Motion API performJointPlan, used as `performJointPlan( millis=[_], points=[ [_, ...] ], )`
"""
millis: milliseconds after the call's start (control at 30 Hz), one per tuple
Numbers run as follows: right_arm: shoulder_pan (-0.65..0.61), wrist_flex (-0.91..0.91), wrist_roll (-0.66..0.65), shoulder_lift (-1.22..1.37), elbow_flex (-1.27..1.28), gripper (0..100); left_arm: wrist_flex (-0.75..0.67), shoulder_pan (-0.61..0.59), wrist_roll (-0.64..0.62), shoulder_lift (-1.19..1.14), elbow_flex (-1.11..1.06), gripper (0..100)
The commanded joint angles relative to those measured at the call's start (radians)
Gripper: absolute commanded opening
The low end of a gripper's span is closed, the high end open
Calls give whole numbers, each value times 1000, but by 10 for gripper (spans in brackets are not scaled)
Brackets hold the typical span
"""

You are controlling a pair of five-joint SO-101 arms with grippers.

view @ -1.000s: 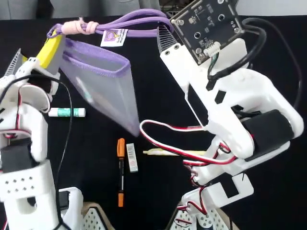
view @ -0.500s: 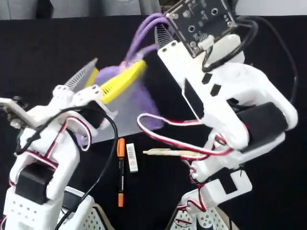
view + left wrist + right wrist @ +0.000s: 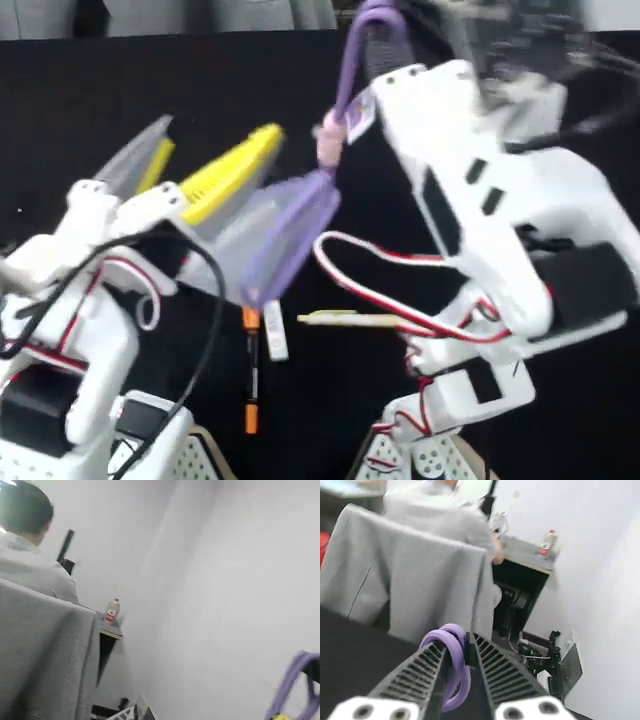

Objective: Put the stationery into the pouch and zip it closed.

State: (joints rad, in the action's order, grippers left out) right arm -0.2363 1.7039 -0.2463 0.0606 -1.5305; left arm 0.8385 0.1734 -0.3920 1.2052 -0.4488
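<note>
Status | left gripper [image 3: 215, 140] jaws spread beside pouch [image 3: 285, 225], we judge ready to hold its mouth | orange pen [image 3: 251, 380] and white stick [image 3: 275, 337] lie on table [image 3: 120, 90] under it, not yet loaded | right gripper [image 3: 465, 647] clamps purple strap [image 3: 451, 672], so pouch hangs clear for loading.

Left arm [image 3: 85, 300] raised, left tool [image 3: 215, 140] jaws spread wide, right tool [image 3: 470, 642] high, pinching pouch strap [image 3: 456, 676]
</note>
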Motion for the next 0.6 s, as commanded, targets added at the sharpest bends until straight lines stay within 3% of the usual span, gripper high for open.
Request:
performJointPlan(
  millis=[0,233,567],
  points=[
    [66,-43,83,-16,-71,11,3,-188,3,-15,36,403],
    [68,-66,94,-16,-79,11,3,-364,8,-178,-105,403],
    [69,-77,94,-15,-102,11,3,-472,31,-440,-183,403]
  ],
)
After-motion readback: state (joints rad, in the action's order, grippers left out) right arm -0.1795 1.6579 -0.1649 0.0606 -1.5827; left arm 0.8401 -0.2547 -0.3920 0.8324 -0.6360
